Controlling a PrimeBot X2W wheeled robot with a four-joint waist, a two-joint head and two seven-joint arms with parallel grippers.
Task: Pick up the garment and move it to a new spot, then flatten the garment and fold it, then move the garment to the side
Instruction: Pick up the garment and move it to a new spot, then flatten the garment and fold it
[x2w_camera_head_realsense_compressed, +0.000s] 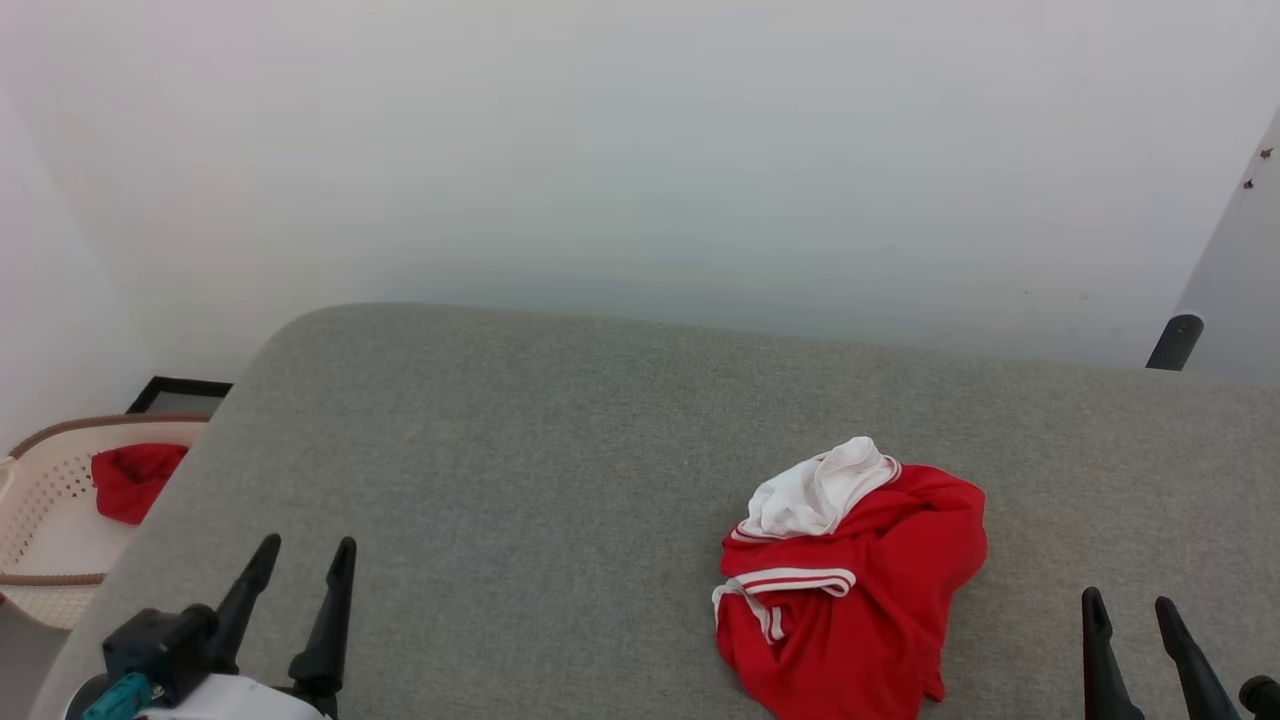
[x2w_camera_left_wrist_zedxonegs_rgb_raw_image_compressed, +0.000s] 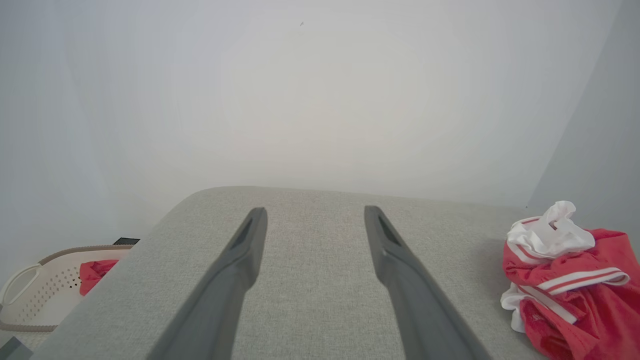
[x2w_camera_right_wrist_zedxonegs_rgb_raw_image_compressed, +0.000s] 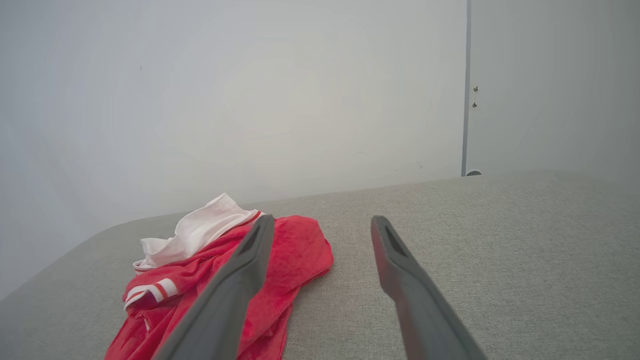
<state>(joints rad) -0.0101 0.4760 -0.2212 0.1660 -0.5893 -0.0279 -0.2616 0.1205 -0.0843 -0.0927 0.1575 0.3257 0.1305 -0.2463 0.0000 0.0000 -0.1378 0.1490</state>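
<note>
While the left gripper (x2w_camera_head_realsense_compressed: 308, 542) and right gripper (x2w_camera_head_realsense_compressed: 1128, 597) show jaws apart and empty, the garment (x2w_camera_head_realsense_compressed: 870, 590) lies crumpled near the worktop's (x2w_camera_head_realsense_compressed: 500, 450) front edge. It sits a little right of centre.

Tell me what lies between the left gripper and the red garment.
Nothing: the stretch from the left gripper to the garment is bare grey fabric surface, as the head view shows; the left wrist view agrees.

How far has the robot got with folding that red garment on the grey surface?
Nothing looks done: the garment lies crumpled on the grey surface. Nothing is in hand: the left gripper and right gripper are open, empty, clear of it. Lifting, moving, flattening, folding and setting aside are all left.
</note>
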